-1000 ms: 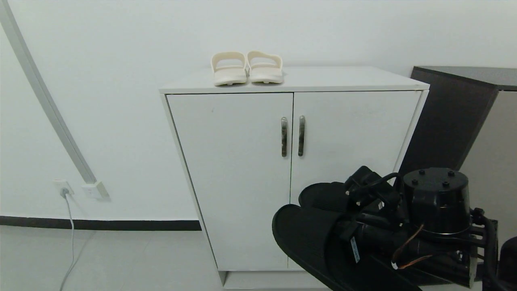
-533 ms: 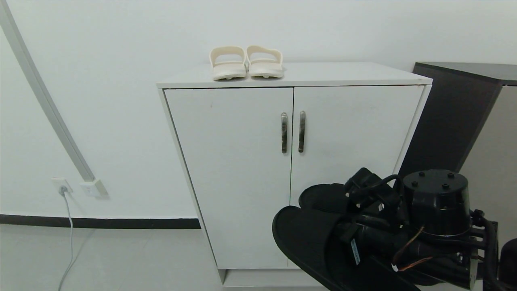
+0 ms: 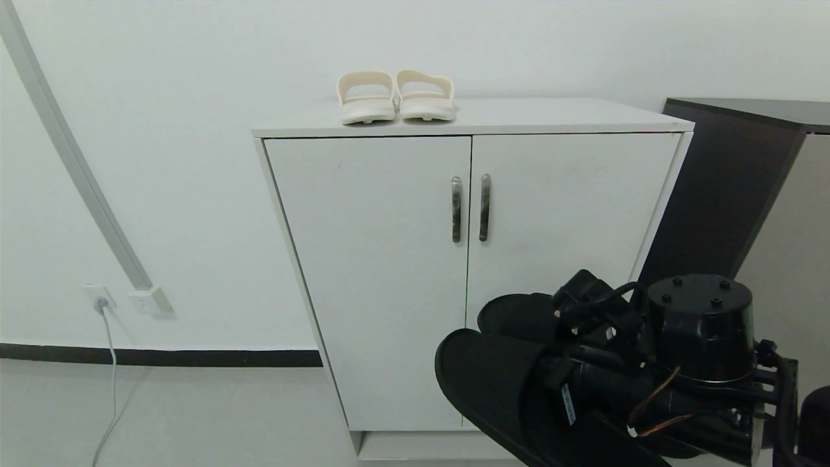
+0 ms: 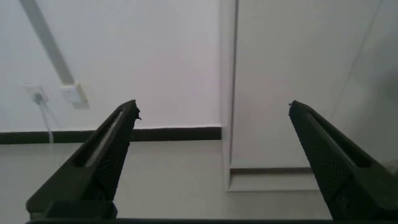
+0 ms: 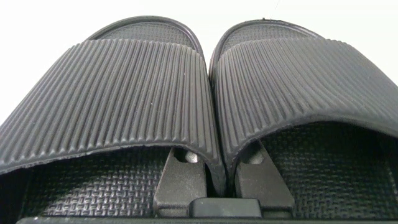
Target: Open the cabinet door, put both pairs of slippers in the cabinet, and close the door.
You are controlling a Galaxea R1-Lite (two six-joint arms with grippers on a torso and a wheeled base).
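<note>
The white cabinet (image 3: 369, 272) stands against the wall with both doors shut, and its two metal handles (image 3: 470, 208) meet at the middle. A cream pair of slippers (image 3: 395, 97) sits on its top, left of centre. Low in front of the right door, my right gripper (image 3: 548, 353) (image 5: 221, 180) is shut on the black pair of slippers (image 3: 493, 383) (image 5: 186, 93), pinching their touching inner sides together under the ribbed straps. My left gripper (image 4: 214, 143) is open with nothing between its fingers, low down and facing the cabinet's left edge and the wall.
A dark cabinet (image 3: 733, 194) stands right beside the white one. On the wall to the left are a slanted conduit (image 3: 65, 149) and a socket (image 3: 100, 299) with a cable hanging to the grey floor (image 3: 194, 415).
The whole head picture has shifted, with the cabinet a little higher in view, so the camera moved. The right gripper still holds the black slippers in the same place.
</note>
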